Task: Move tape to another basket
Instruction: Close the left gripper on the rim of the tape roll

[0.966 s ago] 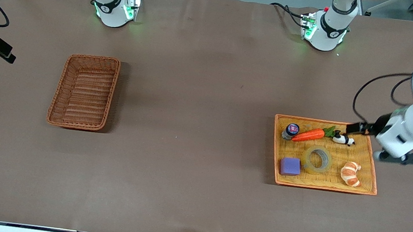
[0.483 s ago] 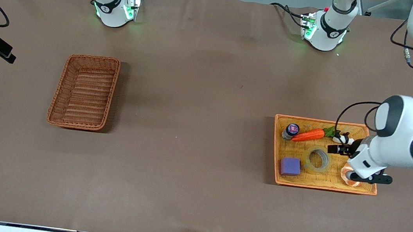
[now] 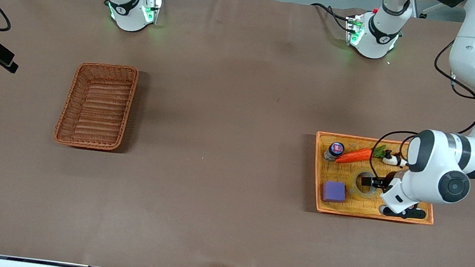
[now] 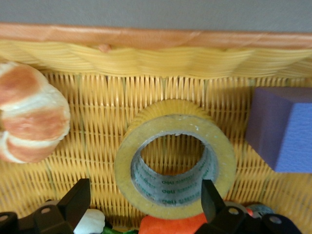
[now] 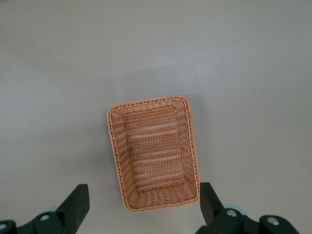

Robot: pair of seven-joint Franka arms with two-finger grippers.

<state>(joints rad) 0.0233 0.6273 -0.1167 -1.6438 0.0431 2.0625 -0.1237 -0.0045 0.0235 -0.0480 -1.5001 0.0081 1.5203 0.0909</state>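
The left gripper (image 4: pixel 141 207) hangs over the tape (image 4: pixel 174 165) with its fingers (image 4: pixel 75 199) spread wide, one over the ring of the roll and the other outside it. The tape lies flat in the yellow tray (image 3: pixel 399 146), between a purple block (image 3: pixel 333 191) and a croissant (image 4: pixel 29 118), with a carrot (image 3: pixel 354 155) close by. The right gripper (image 5: pixel 144 207) waits, fingers apart, high over the basket (image 3: pixel 97 105), which sits toward the right arm's end of the table (image 3: pixel 217 149).
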